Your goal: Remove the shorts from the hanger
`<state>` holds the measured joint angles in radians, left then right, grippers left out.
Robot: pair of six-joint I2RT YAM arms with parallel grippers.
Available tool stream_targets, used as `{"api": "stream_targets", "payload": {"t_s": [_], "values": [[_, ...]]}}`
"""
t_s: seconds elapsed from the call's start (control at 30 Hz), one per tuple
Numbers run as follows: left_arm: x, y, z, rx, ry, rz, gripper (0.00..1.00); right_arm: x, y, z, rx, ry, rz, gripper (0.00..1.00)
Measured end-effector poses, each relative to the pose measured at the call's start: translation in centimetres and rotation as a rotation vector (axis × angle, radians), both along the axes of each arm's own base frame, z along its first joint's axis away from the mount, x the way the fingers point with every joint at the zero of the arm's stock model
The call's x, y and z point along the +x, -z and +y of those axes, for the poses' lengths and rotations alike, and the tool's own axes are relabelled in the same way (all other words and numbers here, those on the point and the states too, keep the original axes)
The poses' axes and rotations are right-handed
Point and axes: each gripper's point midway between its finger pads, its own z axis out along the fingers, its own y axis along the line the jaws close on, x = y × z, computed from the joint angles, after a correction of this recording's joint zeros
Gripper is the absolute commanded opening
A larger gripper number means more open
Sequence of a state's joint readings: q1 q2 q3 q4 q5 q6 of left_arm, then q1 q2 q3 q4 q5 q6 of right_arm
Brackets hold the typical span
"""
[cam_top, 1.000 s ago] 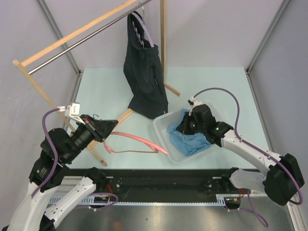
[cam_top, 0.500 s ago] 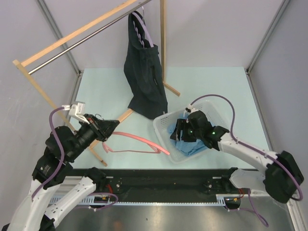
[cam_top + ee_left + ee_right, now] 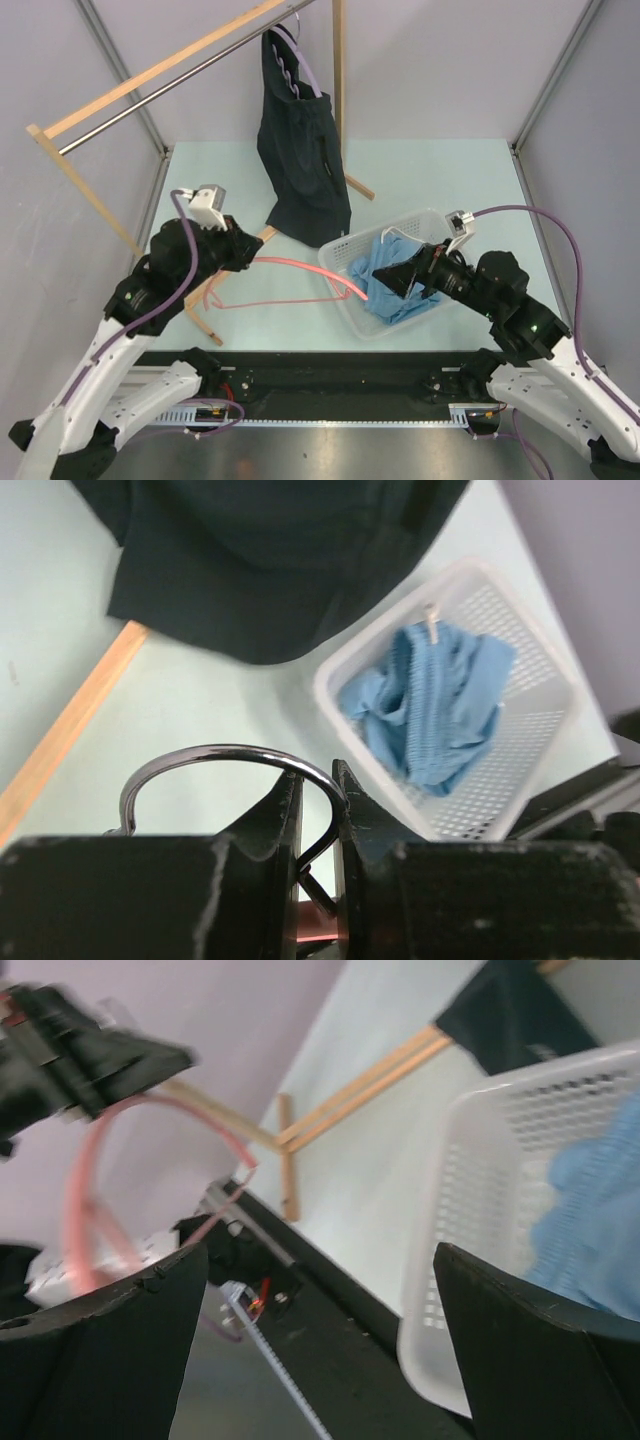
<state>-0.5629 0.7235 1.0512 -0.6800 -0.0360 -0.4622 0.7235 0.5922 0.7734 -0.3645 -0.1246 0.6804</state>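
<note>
The dark navy shorts hang from a lilac hanger on the rail, their hem also in the left wrist view. The light blue shorts lie crumpled in the white basket, seen too by both wrist cameras. My left gripper is shut on the metal hook of a bare pink hanger, held level over the table. My right gripper stands wide open over the basket's near-left part, holding nothing.
A wooden clothes rack with a metal rail stands at the back left; its post rises behind the dark shorts and its foot bars lie on the pale green table. The black base rail runs along the near edge.
My right gripper has opened, let go of the blue shorts in the basket and risen above it. My left arm has moved down and right, carrying the pink hanger.
</note>
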Motion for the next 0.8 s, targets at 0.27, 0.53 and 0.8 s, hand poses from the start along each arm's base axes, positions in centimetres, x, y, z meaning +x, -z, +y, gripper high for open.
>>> {"api": "stream_targets", "payload": {"t_s": [0.27, 0.53, 0.8], "values": [[1.9, 2.4, 0.2, 0.113, -0.039, 0.069, 0.0, -3.6, -3.7, 3.4, 0.087, -0.257, -0.049, 1.0], [1.7, 2.3, 0.3, 0.133, -0.023, 0.067, 0.0, -7.4, -3.7, 10.2, -0.069, -0.44, -0.109, 0.75], [0.5, 2.2, 0.3, 0.131, 0.017, 0.069, 0.04, -7.1, 0.0, 12.3, -0.256, -0.405, -0.136, 0.08]]}}
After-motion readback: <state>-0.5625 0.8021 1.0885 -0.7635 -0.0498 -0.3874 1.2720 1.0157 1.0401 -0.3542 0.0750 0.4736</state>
